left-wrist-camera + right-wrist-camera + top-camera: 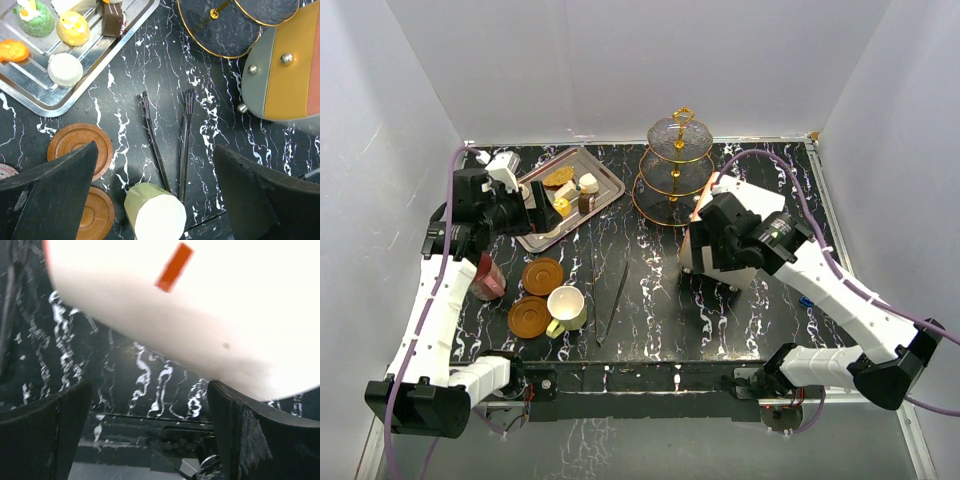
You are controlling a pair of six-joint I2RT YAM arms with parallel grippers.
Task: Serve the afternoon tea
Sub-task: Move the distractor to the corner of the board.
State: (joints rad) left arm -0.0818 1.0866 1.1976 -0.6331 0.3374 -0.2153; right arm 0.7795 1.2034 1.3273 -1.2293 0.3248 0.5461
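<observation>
We see the right arm (840, 290) stretch from its base at the near right up and leftward over the black marble table (660, 320), wrist dipped beside the three-tier glass stand (675, 165) with its gold frame. The left arm (438, 300) climbs the table's left side and bends inward at the steel tray (608, 186). Only the top view gives both arms, the whole stand at the back centre, and the maroon cup (488, 280) standing by the left arm, just beside the two brown saucers (542, 276). Only the left wrist view tells apart what sits on the tray: a green cake (34, 19), a yellow cake (73, 27), an orange cake (12, 50), a white cake (65, 69) and a brown cake (112, 22). The right wrist view is mostly filled by a big white cylinder (210, 315) bearing an orange mark (172, 267). The left gripper (155, 147) has its fingers spread wide with nothing held. Under the gap lie the cream cup (155, 215) and dark tongs (186, 130), the saucers sit partly behind the left finger, and the five cakes lie well apart toward that view's upper left. The right gripper (149, 385) is likewise spread wide and empty; the cylinder lies past its fingertips, and we cannot tell whether they touch it.
</observation>
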